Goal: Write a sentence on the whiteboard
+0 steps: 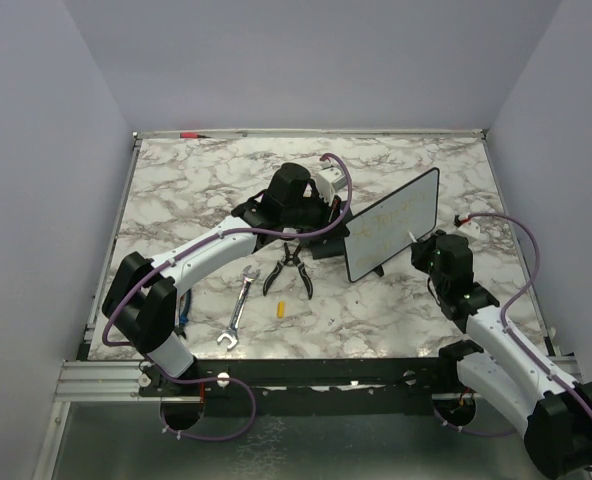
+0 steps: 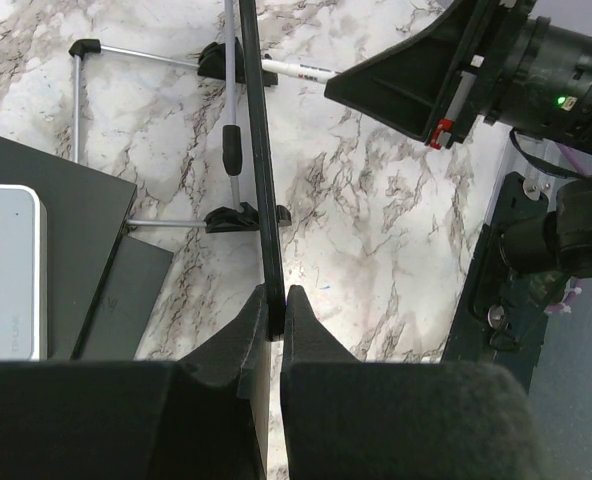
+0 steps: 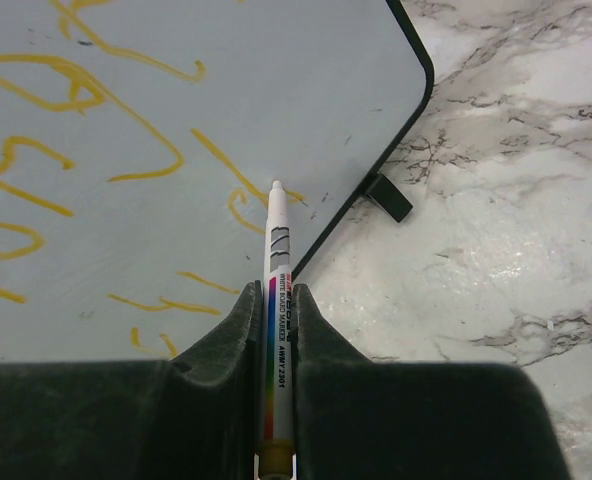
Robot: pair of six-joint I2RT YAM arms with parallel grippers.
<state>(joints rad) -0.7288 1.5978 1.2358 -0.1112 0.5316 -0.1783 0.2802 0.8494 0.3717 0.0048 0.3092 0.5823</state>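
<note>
Writing step underway: tabletop [image 1: 196, 190] carries whiteboard [image 1: 394, 235], upright, centre-right.
L pincer [image 2: 276, 295] clamped on board's edge; R pincer [image 3: 274, 290] clamped on marker [image 3: 275, 240], tip at yellow sentence [image 3: 141, 177]. Nxt: drag tip w/ light pressure.

1. Top view: even, diffuse overhead light. Marble desk [image 1: 176, 190] bright; shadows under the arms soft and faint. Sharp throughout.
2. Whiteboard [image 1: 394, 238] face pale grey, slight sheen, no hot glare.
3. Left wrist view: desk well exposed and crisp. Near black jaws underexposed, surface detail lost.
4. Right wrist view: sentence [image 3: 226, 165] strokes sharp; print on marker [image 3: 276, 290] legible. Jaws at bottom edge dark, slightly soft.
</note>
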